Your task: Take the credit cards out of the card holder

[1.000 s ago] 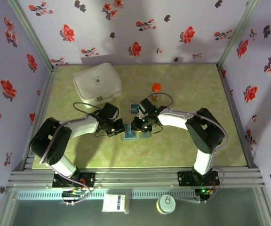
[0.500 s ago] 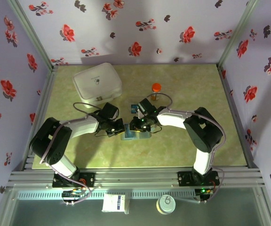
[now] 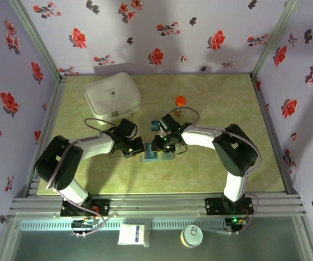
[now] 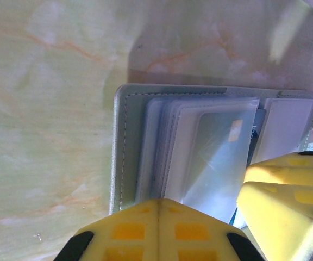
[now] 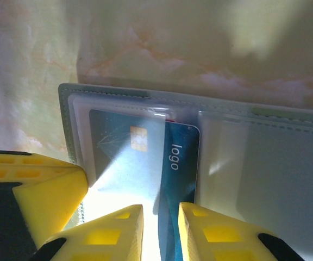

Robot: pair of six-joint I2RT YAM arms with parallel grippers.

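Note:
The grey-blue card holder point(image 3: 155, 156) lies open on the table between both grippers. My left gripper point(image 4: 159, 205) is shut, its tips resting on the clear sleeves of the holder's point(image 4: 125, 152) left panel. My right gripper point(image 5: 161, 217) stands open by a narrow gap over a blue-teal credit card point(image 5: 181, 157) marked "logo". That card sticks partway out of the left pocket of the holder point(image 5: 276, 163). A sliver of a red card point(image 5: 170, 119) peeks from behind its top edge. From above, the left gripper point(image 3: 137, 148) and right gripper point(image 3: 157, 145) almost meet.
A big white lidded case point(image 3: 113, 95) stands at the back left. An orange-capped bottle point(image 3: 180, 103) stands behind the right arm. The right gripper's yellow finger point(image 4: 287, 201) crowds the left wrist view, and the left gripper's finger point(image 5: 37, 190) crowds the right wrist view.
Hardly anything differs: the right arm has shifted very slightly, and both grippers stay at the card holder.

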